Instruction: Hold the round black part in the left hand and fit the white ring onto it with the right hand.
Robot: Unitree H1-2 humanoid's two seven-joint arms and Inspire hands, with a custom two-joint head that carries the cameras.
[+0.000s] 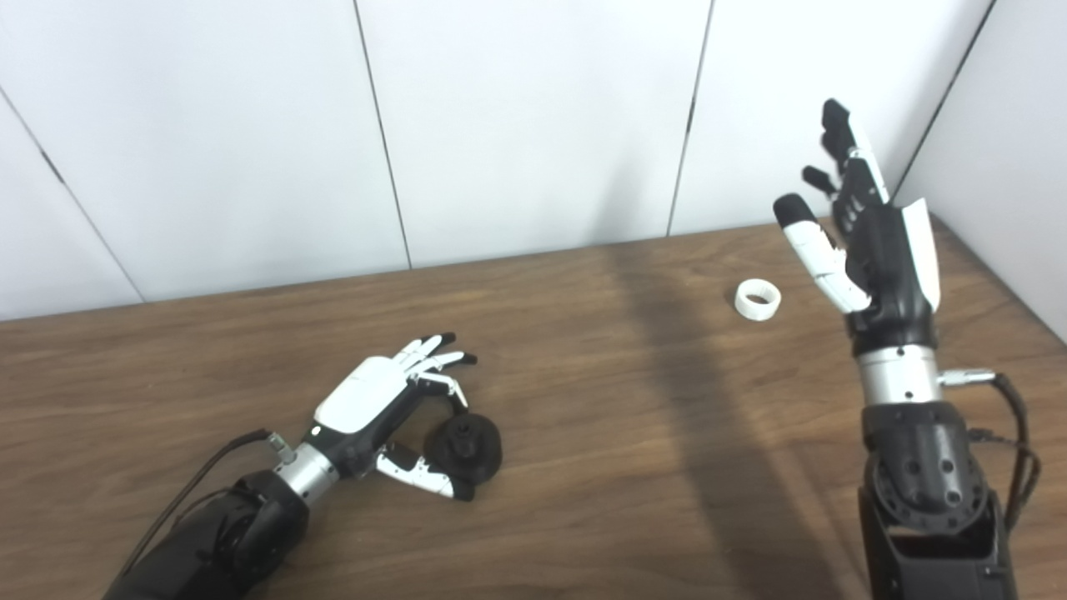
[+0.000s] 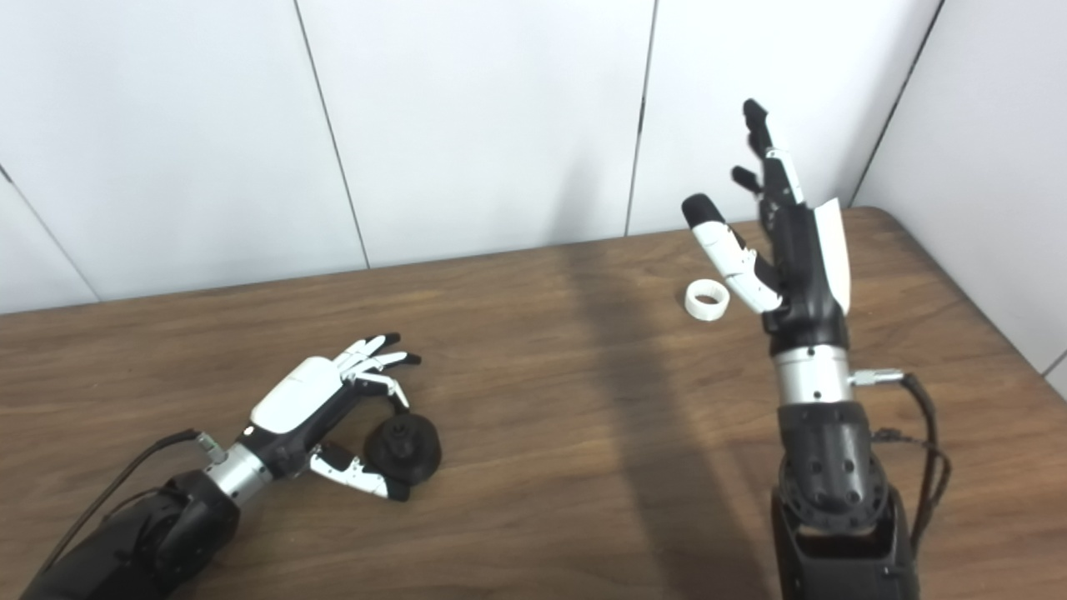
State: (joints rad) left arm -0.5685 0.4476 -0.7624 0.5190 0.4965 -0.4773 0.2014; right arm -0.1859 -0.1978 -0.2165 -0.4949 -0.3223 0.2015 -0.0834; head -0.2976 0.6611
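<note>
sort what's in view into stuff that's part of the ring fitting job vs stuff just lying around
Part of the job:
- round black part, on the table inside the open left hand
- white ring, lying on the table, untouched
- right hand, open, raised beside the ring

Just there:
- wooden table
- white wall panels
- nothing else loose

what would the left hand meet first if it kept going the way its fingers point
Probably nothing close: the left hand points up and right across bare table toward the wall. The black part sits beside the palm, between fingers and thumb, not ahead. Depth is unclear.
</note>
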